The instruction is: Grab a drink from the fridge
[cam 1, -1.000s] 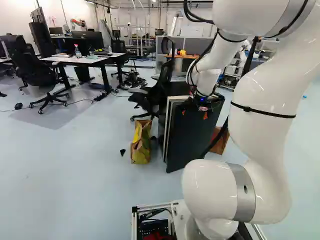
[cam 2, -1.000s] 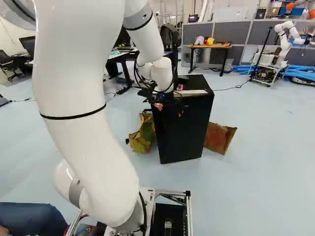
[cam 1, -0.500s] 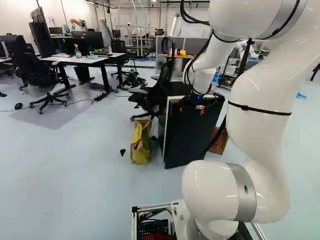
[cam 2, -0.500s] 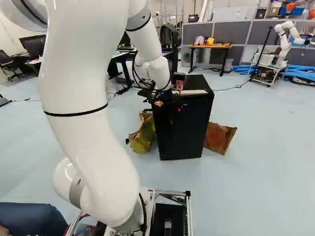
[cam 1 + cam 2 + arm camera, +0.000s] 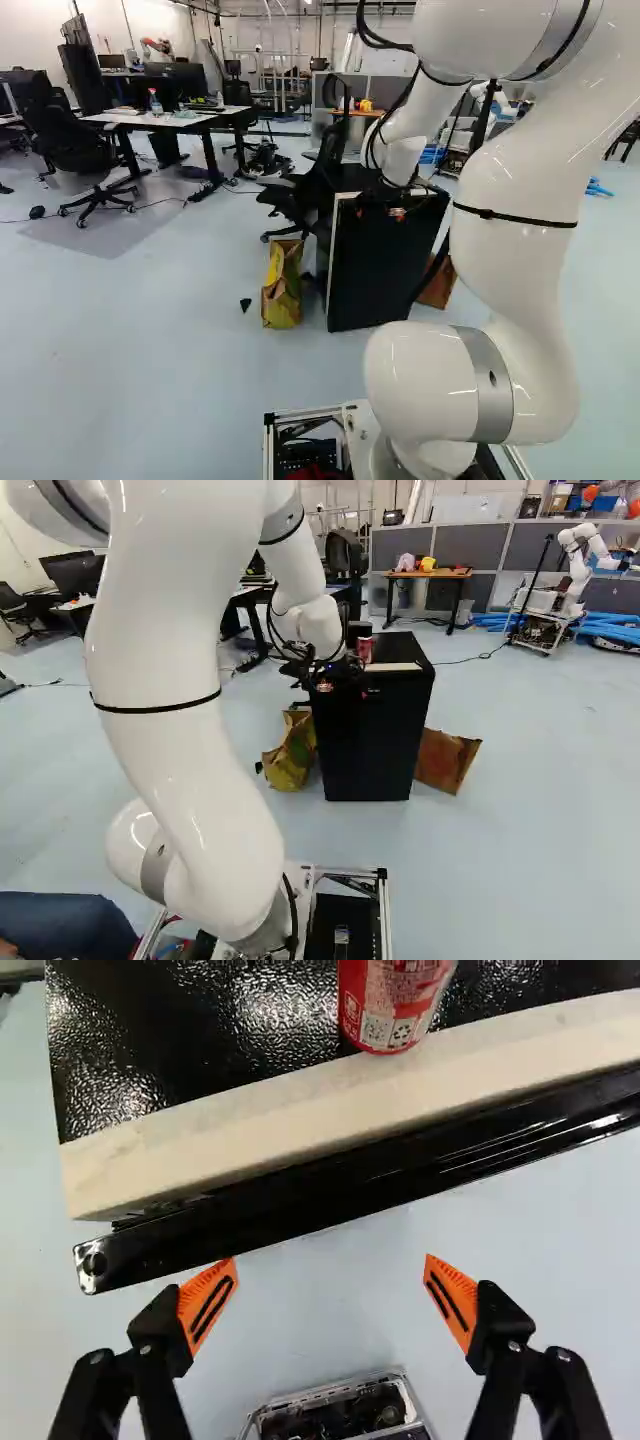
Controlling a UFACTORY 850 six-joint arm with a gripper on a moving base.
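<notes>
Beside the glossy black door (image 5: 400,1178) of the boxy dark fridge (image 5: 190,1035), the black two-fingered gripper (image 5: 330,1262) had its orange pads (image 5: 207,1306) spread wide with nothing between them, while the red-and-white cylindrical drink can (image 5: 392,1005) stood upright on top, by the cream strip (image 5: 300,1110). The step looked like seating the nearly closed door, best done with a slow push square to its face, since a jolt could have tipped the can.
</notes>
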